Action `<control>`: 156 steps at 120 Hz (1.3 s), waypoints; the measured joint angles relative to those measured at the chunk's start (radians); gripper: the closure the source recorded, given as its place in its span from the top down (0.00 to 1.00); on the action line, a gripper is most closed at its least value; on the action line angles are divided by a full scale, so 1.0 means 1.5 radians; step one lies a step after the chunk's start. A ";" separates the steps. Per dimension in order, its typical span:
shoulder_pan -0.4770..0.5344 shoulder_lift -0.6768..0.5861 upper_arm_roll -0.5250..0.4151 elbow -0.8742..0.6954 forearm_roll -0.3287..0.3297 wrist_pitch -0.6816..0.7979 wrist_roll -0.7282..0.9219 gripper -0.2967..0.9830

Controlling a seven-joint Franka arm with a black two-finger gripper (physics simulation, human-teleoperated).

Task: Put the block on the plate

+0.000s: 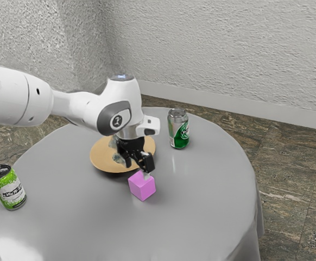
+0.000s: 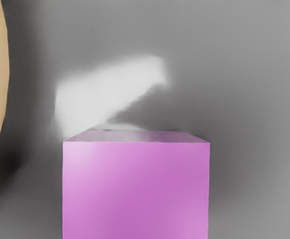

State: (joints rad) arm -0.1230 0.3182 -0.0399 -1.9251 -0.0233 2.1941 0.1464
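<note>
The gripper (image 1: 137, 169) is near the middle of the exterior view, its fingers apart and pointing down, one fingertip showing against the upper part of the pink block (image 1: 142, 186). It is not gripping the block; whether that fingertip touches it, I cannot tell. The block sits on the counter (image 1: 201, 217), just below the gripper in the frame and near the plate (image 1: 99, 157), but off it. In the wrist view the block looms large at the lower edge, a broad pink face with a narrow, duller face along one side; a pale bright patch lies on the grey surface beside it, and the curved tan rim of the plate is a little way off.

The plate is round and tan, left of center in the exterior view, partly hidden behind the gripper. Mottled grey patches (image 1: 119, 159) show over it next to the gripper; what they are, I cannot tell.

The white arm (image 1: 74, 106) comes in from the upper left of the frame and bends down to the gripper. Right of it, in the upper middle, a green and silver can (image 1: 179, 129) stands upright, near the plate. A lime-green can with a dark top (image 1: 7, 187) stands at the lower left, near the rounded edge of the counter. The counter is grey and glossy, its side hanging in folds at the lower right. Beyond it are a brown stone-patterned floor (image 1: 288, 179) and rough whitish walls (image 1: 217, 54).
</note>
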 joint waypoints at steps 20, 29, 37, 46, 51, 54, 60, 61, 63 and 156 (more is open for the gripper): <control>0.000 0.035 0.000 0.010 0.003 0.040 0.000 0.77; 0.000 0.044 0.000 0.011 0.003 0.050 0.000 0.77; 0.000 0.052 0.000 0.012 0.004 0.056 0.000 0.77; 0.000 0.060 0.000 0.012 0.004 0.061 0.000 0.77; 0.000 0.065 0.001 0.012 0.004 0.063 0.000 0.77; 0.000 0.068 0.001 0.012 0.004 0.064 0.000 0.77; 0.000 0.074 0.001 0.012 0.004 0.066 0.000 0.77; 0.000 0.075 0.001 0.012 0.004 0.066 0.000 0.77; 0.000 0.076 0.000 0.012 0.003 0.067 0.000 0.77; 0.040 -0.003 0.007 0.037 0.007 0.034 0.002 0.53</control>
State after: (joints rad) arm -0.0625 0.3140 -0.0296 -1.8696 -0.0123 2.2454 0.1498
